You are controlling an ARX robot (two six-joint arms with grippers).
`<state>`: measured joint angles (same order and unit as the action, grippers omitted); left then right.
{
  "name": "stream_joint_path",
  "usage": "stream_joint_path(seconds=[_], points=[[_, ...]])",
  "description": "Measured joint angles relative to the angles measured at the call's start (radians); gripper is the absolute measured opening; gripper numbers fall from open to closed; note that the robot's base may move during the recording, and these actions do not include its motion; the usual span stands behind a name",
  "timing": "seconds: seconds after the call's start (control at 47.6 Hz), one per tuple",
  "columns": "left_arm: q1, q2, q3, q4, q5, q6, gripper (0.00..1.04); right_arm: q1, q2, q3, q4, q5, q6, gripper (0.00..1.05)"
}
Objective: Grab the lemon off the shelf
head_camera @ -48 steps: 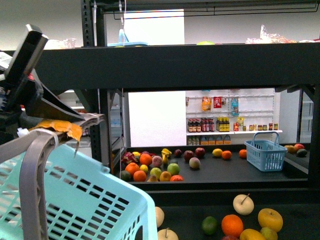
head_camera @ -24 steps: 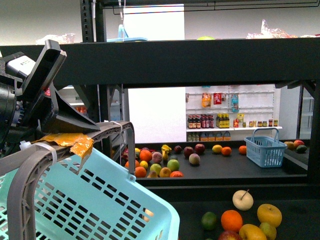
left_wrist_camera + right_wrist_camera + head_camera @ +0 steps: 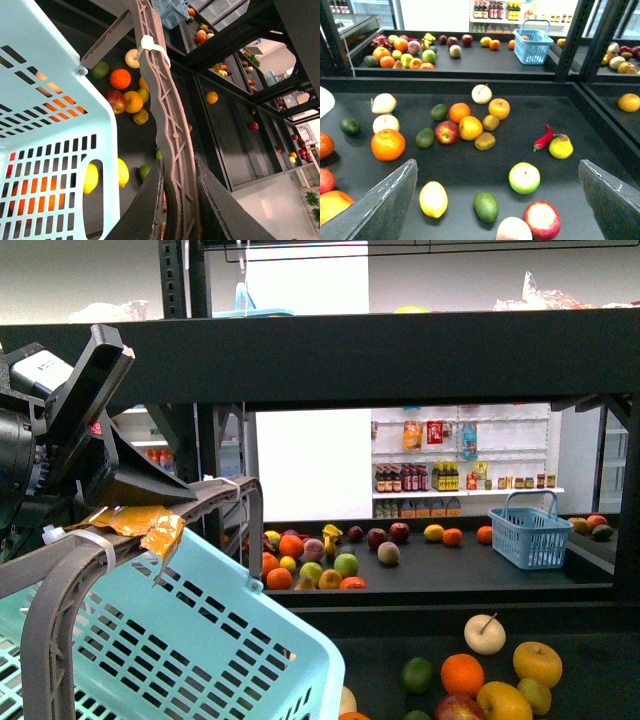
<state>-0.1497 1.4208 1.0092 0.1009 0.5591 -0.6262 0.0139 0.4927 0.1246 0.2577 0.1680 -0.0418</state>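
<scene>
Yellow lemon (image 3: 433, 199) lies on the black shelf (image 3: 520, 150) just ahead of the wide-open right hand (image 3: 496, 170), its fingers cut off at the frame edge; left hand (image 3: 179, 165) clamps the grey basket handle (image 3: 164, 100).

No writing can be read anywhere; labels on the far bottles (image 3: 417, 482) are too small.

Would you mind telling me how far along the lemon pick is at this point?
Done: the left gripper is clamped on the blue basket's handle. In hand: the right gripper hovers open above the shelf deck. Left: the lemon lies untouched on the deck, so reaching, gripping and lifting it remain.
</scene>
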Motion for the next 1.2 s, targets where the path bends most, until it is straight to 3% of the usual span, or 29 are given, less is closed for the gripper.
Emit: stream_joint_path(seconds=[0.189, 0.357, 0.736, 1.199], points=[[0.0, 0.0, 0.0, 0.0, 0.0, -0.002, 0.13, -0.083, 0.468, 0.192, 0.233, -0.192, 0.002, 0.97], [0.0, 0.0, 0.0, 0.0, -0.002, 0.0, 0.13, -0.082, 0.989, 0.479, 0.259, -0.315, -0.005, 0.97], [0.0, 0.001, 0.0, 0.0, 0.002, -0.001, 0.13, -0.021, 1.627, 1.003, 0.006, -0.278, -0.049, 0.97], [0.0, 0.001, 0.0, 0.0, 0.002, 0.0, 0.13, 0.034, 1.967, 1.291, -0.128, -0.221, -0.056, 0.97]])
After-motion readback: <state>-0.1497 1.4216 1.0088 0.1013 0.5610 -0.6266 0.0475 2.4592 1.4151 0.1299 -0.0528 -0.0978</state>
